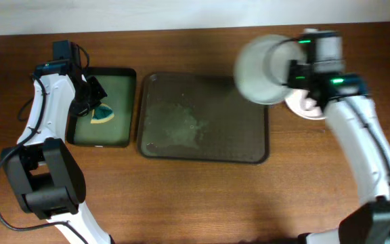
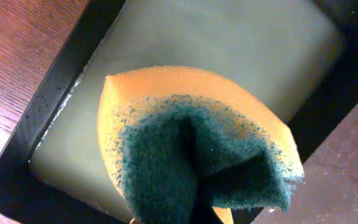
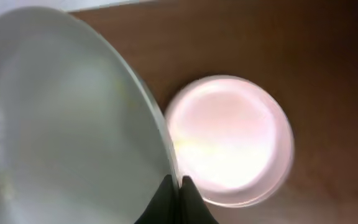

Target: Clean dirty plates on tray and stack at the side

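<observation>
— Right side?
— My right gripper [image 3: 178,186] pinches 1 plate [image 3: 61,118] by its rim; another plate [image 3: 229,140] lies just below it, the tray [image 1: 202,115] beside.
— Left?
— My left gripper [image 1: 90,95] is clenched on the sponge [image 2: 191,149], basin [image 2: 17,180] underneath.

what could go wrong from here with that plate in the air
1. The right claw pinches the lifted plate only at its rim, tilted; it might slip and hit the plate on the table below.
2. That lower plate seems to carry a faint yellow streak, so a dirty one may get covered.
3. The sponge over the basin looks wet; moved away, it could drip on the table.
</observation>
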You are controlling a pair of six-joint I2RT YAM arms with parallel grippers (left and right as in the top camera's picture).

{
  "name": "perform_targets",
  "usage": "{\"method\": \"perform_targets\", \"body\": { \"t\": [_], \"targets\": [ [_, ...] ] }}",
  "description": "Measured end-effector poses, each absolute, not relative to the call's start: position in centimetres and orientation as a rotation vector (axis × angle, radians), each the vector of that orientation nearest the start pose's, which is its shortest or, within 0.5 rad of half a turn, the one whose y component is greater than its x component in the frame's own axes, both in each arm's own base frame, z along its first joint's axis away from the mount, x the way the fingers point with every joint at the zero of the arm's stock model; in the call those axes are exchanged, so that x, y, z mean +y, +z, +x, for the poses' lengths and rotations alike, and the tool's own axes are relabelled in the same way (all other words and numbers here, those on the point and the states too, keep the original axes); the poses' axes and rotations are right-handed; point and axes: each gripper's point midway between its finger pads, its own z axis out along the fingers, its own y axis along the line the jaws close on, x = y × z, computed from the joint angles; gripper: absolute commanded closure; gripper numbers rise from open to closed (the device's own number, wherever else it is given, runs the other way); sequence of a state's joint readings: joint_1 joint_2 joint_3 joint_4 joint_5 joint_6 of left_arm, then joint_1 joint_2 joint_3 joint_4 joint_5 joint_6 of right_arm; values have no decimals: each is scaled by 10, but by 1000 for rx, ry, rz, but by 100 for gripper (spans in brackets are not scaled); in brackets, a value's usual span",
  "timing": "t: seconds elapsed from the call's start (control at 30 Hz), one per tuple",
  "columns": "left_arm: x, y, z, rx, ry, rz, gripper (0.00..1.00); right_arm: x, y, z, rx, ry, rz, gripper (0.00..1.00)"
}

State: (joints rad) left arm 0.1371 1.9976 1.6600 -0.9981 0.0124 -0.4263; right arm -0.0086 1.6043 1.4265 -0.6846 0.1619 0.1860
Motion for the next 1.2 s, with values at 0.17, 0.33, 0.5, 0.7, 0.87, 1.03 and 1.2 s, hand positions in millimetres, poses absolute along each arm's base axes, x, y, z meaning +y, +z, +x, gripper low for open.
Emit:
{"method": "perform_targets", "body": {
  "t": [0.17, 0.33, 0.5, 0.7, 0.87, 1.03, 1.2],
  "targets": [
    [58, 90, 434, 2794, -68, -806, 100, -126, 155, 414, 2453, -82, 650, 96],
    [58, 91, 437, 2781, -70, -803, 100, -179, 99, 396, 2473, -68, 848, 96],
    [58, 91, 438, 2781, -70, -802, 100, -185, 94, 413, 2420, -42, 846, 26],
    [59, 93, 444, 2756, -75, -795, 100, -158, 97, 428, 2400, 170, 806, 2],
    [59, 92, 454, 2714, -96, -780, 100, -110, 103, 436, 2417, 435, 737, 2],
    [53, 71, 457, 2695, -147, -758, 98, -55, 131, 436, 2431, 544, 614, 2],
    [50, 52, 452, 2704, -169, -752, 41, 4, 181, 429, 2385, 596, 410, 2]
  ]
}}
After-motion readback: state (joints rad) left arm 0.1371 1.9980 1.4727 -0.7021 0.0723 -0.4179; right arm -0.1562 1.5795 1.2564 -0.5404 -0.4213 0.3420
